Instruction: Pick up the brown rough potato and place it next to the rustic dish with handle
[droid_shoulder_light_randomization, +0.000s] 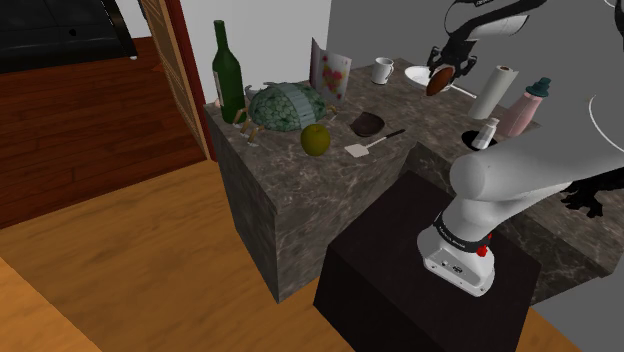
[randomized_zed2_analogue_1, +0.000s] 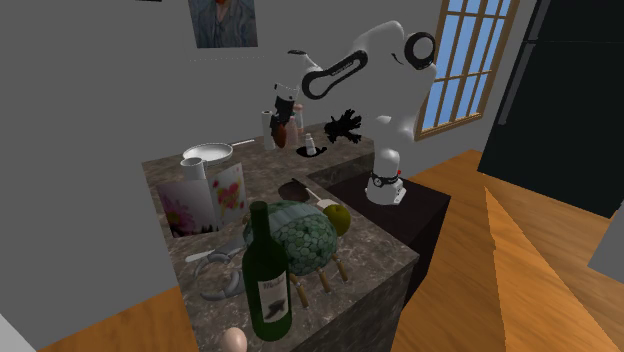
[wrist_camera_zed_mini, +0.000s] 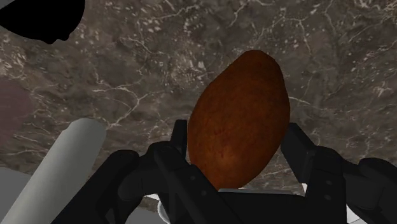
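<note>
1. Wrist view: the potato (wrist_camera_zed_mini: 238, 114) is clamped between the two black fingers (wrist_camera_zed_mini: 180, 143) of the gripper (wrist_camera_zed_mini: 236, 137). They hold its near end, and most of it juts out past the tips, with the marble counter (wrist_camera_zed_mini: 159, 70) well below.
2. In the shoulder view it hangs at the upper right of the frame, clear of the counter. There it overlaps the white dish (droid_shoulder_light_randomization: 418, 74) about where the handle (droid_shoulder_light_randomization: 462, 92) leaves the rim.
3. In the second exterior view the potato (randomized_zed2_analogue_1: 281, 131) is at upper middle, to the right of the dish (randomized_zed2_analogue_1: 205, 153) and close in front of the towel roll (randomized_zed2_analogue_1: 266, 122).
4. A pale roll stands on the counter beside the gripper in the wrist view. I judge it to be the towel roll, so the drop spot looks close.
5. Further right in the shoulder view stand a pink bottle (droid_shoulder_light_randomization: 520, 110) and a shaker (droid_shoulder_light_randomization: 485, 133); a mug (droid_shoulder_light_randomization: 383, 70) is left of the dish.
6. What could go wrong:
   - Letting go from this height would probably send the egg-shaped potato rolling off, or into the dish.
   - With the grip so near one end, a jolt could swing it or let it slip.
   - A straight descent could land it on the handle, or knock the roll, since the free counter here is narrow.
</note>
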